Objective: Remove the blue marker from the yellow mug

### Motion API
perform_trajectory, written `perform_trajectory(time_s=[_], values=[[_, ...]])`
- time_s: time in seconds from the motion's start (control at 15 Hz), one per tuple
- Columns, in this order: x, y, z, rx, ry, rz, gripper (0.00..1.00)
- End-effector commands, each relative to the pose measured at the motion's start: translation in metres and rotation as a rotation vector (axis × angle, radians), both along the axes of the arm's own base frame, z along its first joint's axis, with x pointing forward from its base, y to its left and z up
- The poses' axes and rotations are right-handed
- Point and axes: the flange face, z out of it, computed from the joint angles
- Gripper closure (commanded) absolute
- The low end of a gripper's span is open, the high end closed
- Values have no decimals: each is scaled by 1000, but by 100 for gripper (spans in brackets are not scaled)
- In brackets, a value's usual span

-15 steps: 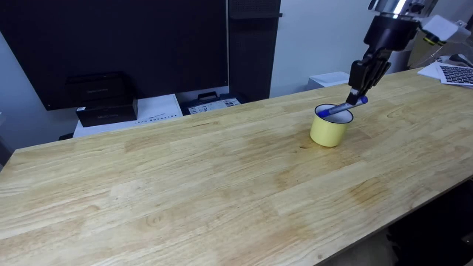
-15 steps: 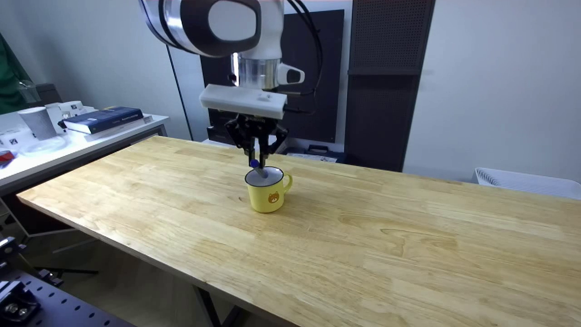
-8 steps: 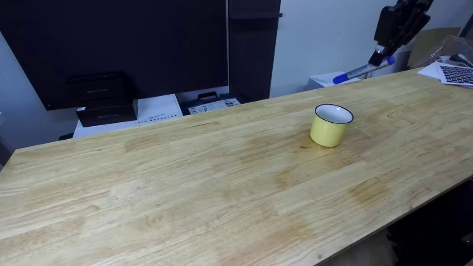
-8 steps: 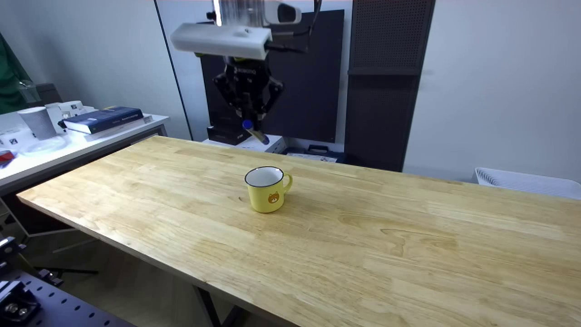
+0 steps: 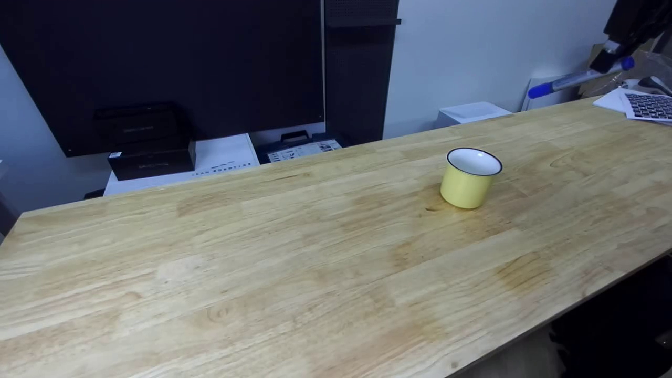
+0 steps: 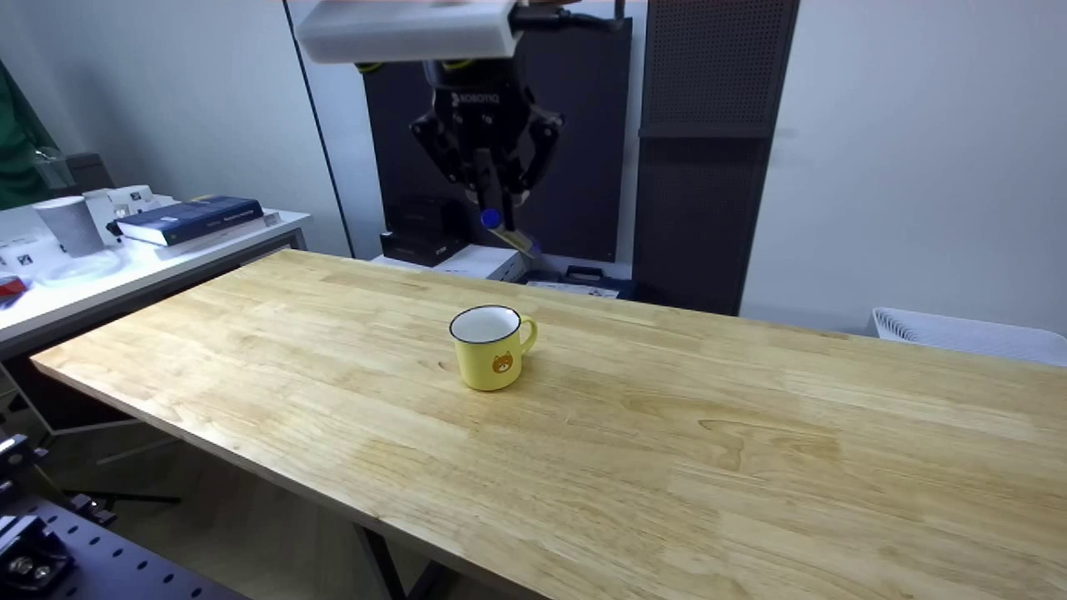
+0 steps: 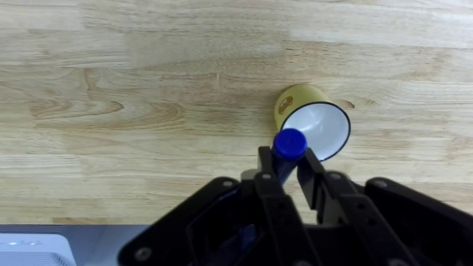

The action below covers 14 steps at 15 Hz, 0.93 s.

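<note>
i have the blue marker (image 5: 572, 80) pinched in my pincer (image 7: 287, 157). it leans, with its blue ends poking out on both sides. i hold it up in the air, higher than the tabletop (image 6: 750, 483) and out of the yellow mug (image 6: 477, 363). the mug stands upright on the tabletop. its inside is white and its rim is dark.

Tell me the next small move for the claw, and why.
Probably lower the claw toward the wooden tabletop, beside the yellow mug: the blue marker is already out of the mug, gripped tilted in midair, and not yet set down.
</note>
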Motion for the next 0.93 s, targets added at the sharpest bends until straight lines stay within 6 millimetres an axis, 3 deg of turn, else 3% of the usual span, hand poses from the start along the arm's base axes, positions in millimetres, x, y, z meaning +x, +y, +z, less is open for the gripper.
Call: perform_trajectory(time_s=[0.0, 0.33, 0.67, 0.87], values=[[-26, -20, -12, -69, -10, -41, 95], [-30, -45, -55, -85, 39, -49, 95], [-9, -63, -87, -83, 32, -67, 95], [15, -81, -108, -106, 15, -83, 95]])
